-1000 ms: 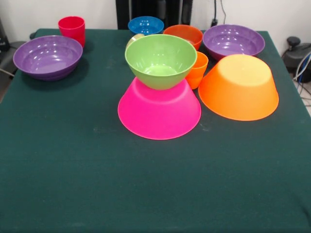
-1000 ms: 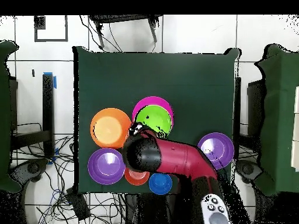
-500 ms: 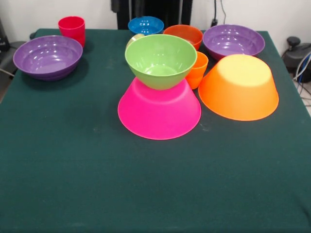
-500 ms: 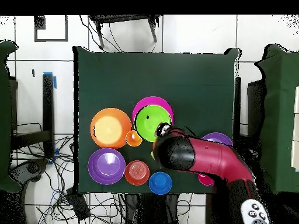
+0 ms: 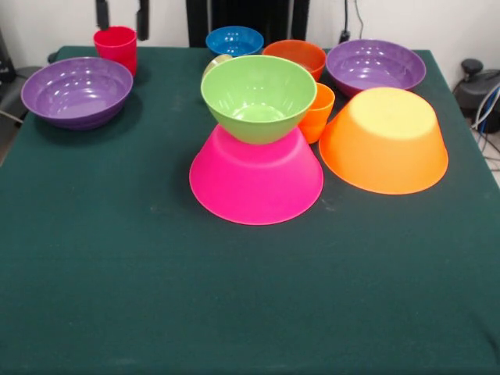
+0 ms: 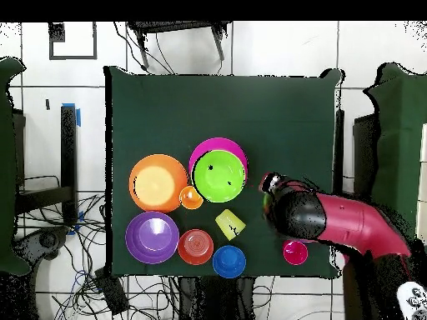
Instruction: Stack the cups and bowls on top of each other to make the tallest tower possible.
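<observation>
A green bowl (image 5: 258,98) sits upright on an upturned pink bowl (image 5: 256,183) at mid-table; from overhead the green bowl (image 6: 219,173) covers most of the pink bowl (image 6: 198,155). An upturned large orange bowl (image 5: 384,141) stands beside them, with an orange cup (image 5: 319,109) between. The pale yellow cup (image 5: 217,61) peeks out behind the green bowl and lies tilted (image 6: 230,223). My gripper (image 5: 122,14) hangs open and empty high up near the purple bowl beside the red cup (image 5: 116,43). Overhead, the arm (image 6: 334,223) hides the gripper.
Two purple bowls (image 5: 76,90) (image 5: 375,66), a blue bowl (image 5: 234,39) and a small orange-red bowl (image 5: 295,55) stand upright along the far side. The red cup (image 6: 294,252) is close to a table corner. The arm covers one purple bowl overhead.
The arm has swung sideways from above the middle bowls toward the red cup. Its fingertips now show at the front view's top edge. No cup or bowl has moved.
</observation>
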You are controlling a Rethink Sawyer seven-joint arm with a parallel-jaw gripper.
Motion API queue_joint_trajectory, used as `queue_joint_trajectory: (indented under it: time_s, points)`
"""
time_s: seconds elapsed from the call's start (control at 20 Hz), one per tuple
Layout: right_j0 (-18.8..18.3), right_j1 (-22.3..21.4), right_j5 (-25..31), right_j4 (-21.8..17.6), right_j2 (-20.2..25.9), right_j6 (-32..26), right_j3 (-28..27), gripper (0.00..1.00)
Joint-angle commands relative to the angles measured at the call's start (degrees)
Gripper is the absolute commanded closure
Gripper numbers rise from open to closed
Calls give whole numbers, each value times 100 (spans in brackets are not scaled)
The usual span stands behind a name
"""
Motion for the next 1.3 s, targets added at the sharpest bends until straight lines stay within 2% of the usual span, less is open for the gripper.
queue_joint_trajectory:
  time_s: [0.05,0.2,0.4,0.65,0.9,1.2,1.3]
  points:
    - [-139,1193,-460,-1166,614,-1215,-282,0]
    - [-192,1413,-505,-1362,655,-1100,-405,0]
    - [-555,1660,-359,-1425,863,-1193,-405,0]
    - [-806,2020,-523,-1595,952,-984,-383,0]
    - [-758,1976,-662,-1841,848,-760,-391,0]
    - [-512,1836,-912,-2459,504,-651,-677,0]
    - [-592,1835,-782,-2514,550,-731,-734,0]
